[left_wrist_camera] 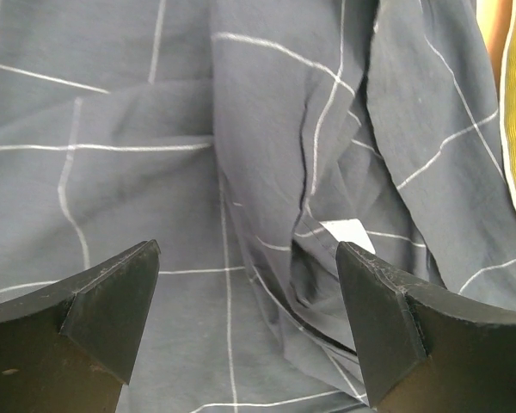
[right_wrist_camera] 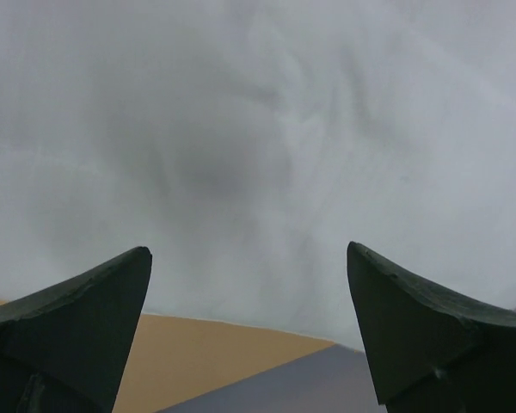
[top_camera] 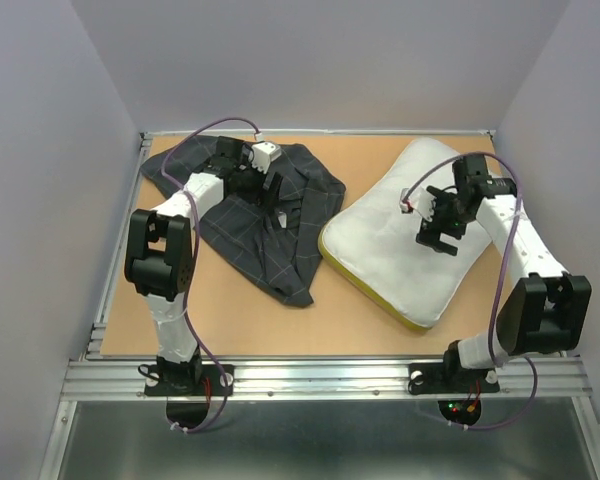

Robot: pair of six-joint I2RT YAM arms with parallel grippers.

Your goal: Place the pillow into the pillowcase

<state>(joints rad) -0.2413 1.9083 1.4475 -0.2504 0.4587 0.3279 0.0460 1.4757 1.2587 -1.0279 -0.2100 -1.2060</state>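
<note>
**Operator:** Where are my two things now?

**Spotter:** Your large dark grey cloth pillowcase with the thin pale grid lines [top_camera: 265, 235] lies crumpled on the far left part of the light brown wooden tabletop [top_camera: 280, 325]. Your big soft rectangular pillow, white with a yellow edge [top_camera: 380, 250], lies flat to the right of it, turned at a slant. Its near left side is just beside the cloth. I cannot tell if they touch. The pillow is completely outside the case.

**Operator:** And the claws?

**Spotter:** Your left claw [left_wrist_camera: 245, 258] hangs over the folds of the pillowcase, its fingers wide apart and nothing between them. Your right claw [right_wrist_camera: 249, 258] is over the white face of the pillow, also spread and holding nothing. Neither wrist view shows me if the tips press on the fabric.

**Operator:** Why one arm over each?

**Spotter:** I think it is because the job needs two roles: one arm must open the mouth of the case and hold it, and the other must feed the pillow in. You are at the very beginning, because nothing is gripped yet. In the left wrist view a small white label [left_wrist_camera: 348, 232] sits in a deep fold close to one finger. Such a label may be near the opening, but this is only my guess.

**Operator:** What should I be careful of?

**Spotter:** The cloth looks thin and limp. If you pinch two layers together, the mouth will probably not open. The pillow looks thick and soft, so a side or a corner will likely give you a better hold than the middle.
</note>
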